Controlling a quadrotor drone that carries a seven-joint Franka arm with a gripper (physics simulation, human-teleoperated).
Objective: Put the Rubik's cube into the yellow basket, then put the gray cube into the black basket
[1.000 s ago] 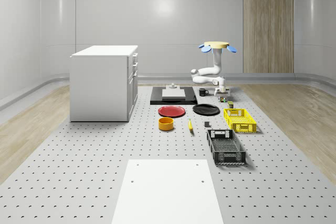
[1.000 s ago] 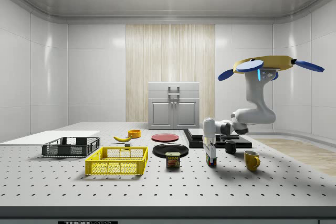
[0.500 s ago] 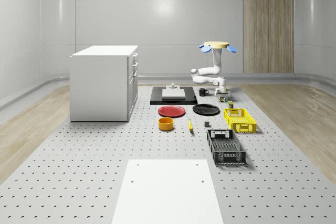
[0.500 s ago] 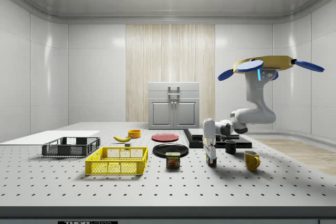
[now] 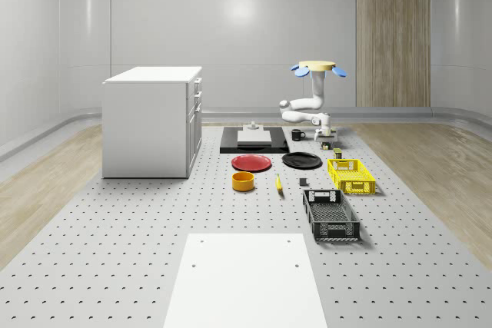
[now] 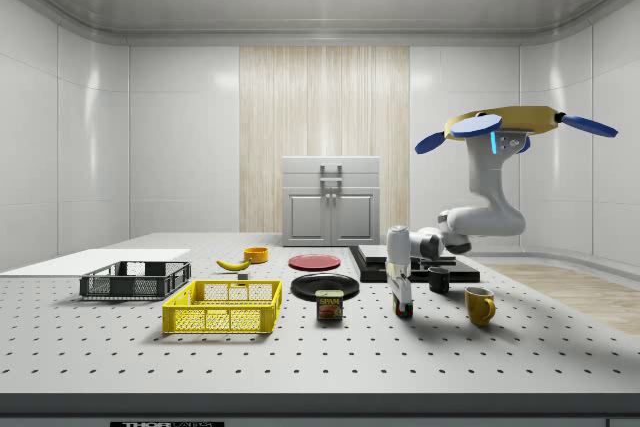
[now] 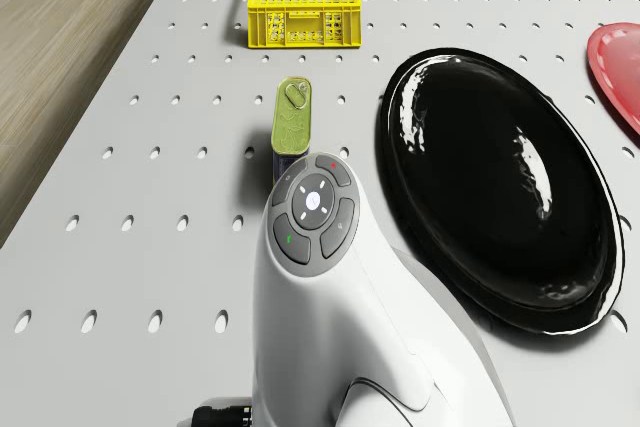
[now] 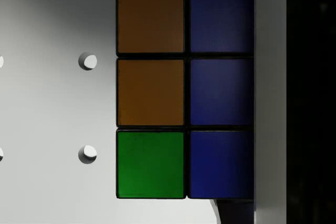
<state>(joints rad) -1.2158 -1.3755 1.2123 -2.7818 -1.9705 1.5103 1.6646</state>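
Multicoloured Rubik's cube [image 8: 185, 93] seen on bench [image 6: 520, 357] under gripper [image 6: 402, 299], right of yellow basket [image 6: 224, 307] in side view | finger opening cannot be told | drone [image 6: 505, 125] hovers at far end | grasp should be centred before lifting.

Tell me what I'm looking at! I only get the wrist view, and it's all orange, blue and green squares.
Observer: That's the Rubik's cube. In the side view the tool is low over it, close to the table.
Operator: Where's the drone?
Observer: The drone hovers high above the table, to the side view's right of the tool.
Operator: And the yellow basket?
Observer: The yellow basket sits to the side view's left of the tool, past a can.
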